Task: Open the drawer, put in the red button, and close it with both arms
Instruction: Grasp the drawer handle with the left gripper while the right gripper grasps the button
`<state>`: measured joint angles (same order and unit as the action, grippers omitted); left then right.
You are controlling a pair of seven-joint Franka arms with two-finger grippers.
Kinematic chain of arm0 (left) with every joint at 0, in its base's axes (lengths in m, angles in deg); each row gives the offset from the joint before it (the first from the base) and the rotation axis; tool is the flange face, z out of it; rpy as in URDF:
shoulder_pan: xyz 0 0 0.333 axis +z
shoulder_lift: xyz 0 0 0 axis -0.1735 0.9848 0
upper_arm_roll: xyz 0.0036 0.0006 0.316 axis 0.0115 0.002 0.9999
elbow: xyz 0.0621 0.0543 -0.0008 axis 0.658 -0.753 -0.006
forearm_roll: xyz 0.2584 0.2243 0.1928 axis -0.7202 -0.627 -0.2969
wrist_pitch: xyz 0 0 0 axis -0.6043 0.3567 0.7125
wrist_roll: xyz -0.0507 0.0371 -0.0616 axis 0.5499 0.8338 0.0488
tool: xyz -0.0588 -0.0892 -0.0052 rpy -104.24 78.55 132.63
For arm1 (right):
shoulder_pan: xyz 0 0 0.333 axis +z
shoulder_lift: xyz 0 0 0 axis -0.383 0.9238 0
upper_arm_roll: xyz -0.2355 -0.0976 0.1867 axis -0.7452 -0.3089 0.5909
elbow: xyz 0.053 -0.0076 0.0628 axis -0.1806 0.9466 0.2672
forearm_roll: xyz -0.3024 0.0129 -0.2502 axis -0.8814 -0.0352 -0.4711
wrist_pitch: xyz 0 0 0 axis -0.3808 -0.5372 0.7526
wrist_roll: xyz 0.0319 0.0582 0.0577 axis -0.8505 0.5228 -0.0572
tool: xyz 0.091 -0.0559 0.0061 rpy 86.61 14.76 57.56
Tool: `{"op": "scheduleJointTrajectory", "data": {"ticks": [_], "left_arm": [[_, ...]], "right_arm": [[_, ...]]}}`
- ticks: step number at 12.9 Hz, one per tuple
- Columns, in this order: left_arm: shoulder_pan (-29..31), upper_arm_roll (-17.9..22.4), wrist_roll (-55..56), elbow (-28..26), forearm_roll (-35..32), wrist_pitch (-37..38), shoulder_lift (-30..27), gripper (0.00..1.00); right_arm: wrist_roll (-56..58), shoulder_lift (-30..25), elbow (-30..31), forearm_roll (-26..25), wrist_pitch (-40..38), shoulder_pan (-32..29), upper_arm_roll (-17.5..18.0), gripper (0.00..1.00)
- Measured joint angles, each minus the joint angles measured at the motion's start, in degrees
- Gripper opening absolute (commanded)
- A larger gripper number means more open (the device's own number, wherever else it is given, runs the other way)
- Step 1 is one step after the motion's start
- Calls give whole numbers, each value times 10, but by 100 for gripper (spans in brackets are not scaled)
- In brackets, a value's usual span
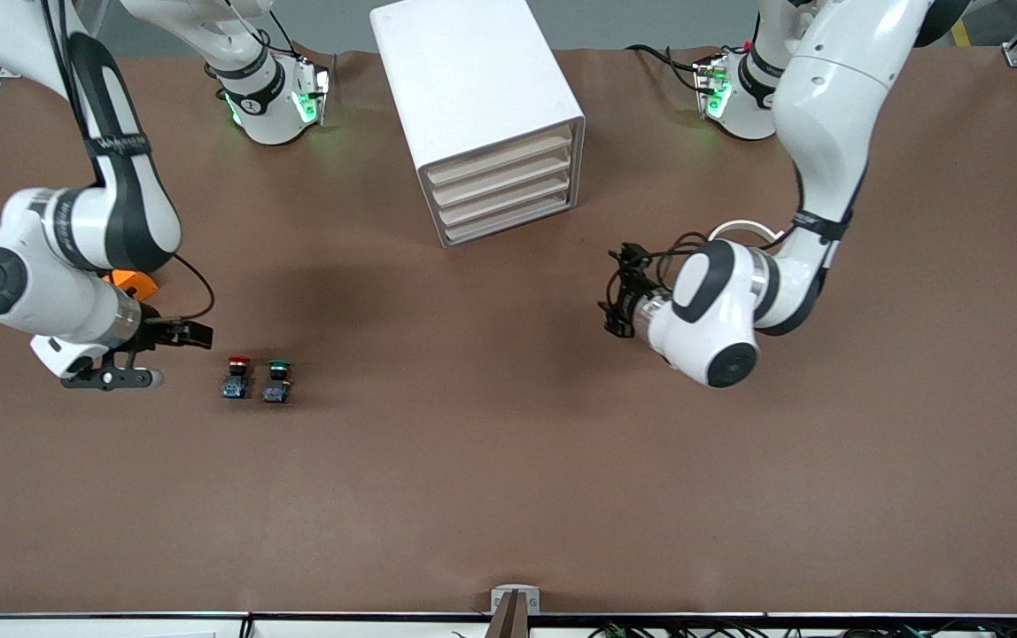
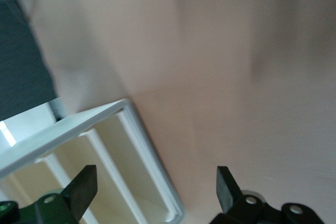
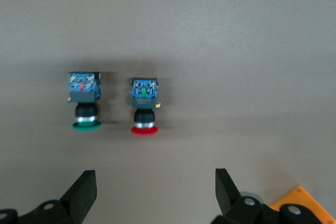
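White arms; black joint bands, cables

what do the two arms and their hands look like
Both are bulky glossy white jointed arms with black joint bands and round dark end caps. The left hand and right hand are small, black and two-fingered. Thin black cables loop by each wrist, and green lights glow at both bases.

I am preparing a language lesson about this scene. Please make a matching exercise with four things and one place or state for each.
Things:
1. red button
2. green button
3. drawer
4. left gripper

Descriptions:
A. closed, top of the cabinet
B. open, holding nothing
C. lying nearest the right gripper
D. lying between its twin and the table's middle

Pairs: 1-C, 2-D, 3-A, 4-B
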<state>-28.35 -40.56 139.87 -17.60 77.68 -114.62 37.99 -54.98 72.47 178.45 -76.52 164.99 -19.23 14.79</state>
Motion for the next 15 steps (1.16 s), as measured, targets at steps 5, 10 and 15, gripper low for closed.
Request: {"op": "scheduleJointTrajectory", "data": {"ticks": [5,10,15], "left_arm": [[-34,0,138,0,145,44,26,100],[-82,0,242,1,195,74,53,83],[-103,0,281,1,222,95,74,72]], "right_arm": [[-10,86,-13,0,83,2,2,100],[-40,135,-43,15,113,13,2,100],[-49,168,-53,16,139,18,2,100]]}}
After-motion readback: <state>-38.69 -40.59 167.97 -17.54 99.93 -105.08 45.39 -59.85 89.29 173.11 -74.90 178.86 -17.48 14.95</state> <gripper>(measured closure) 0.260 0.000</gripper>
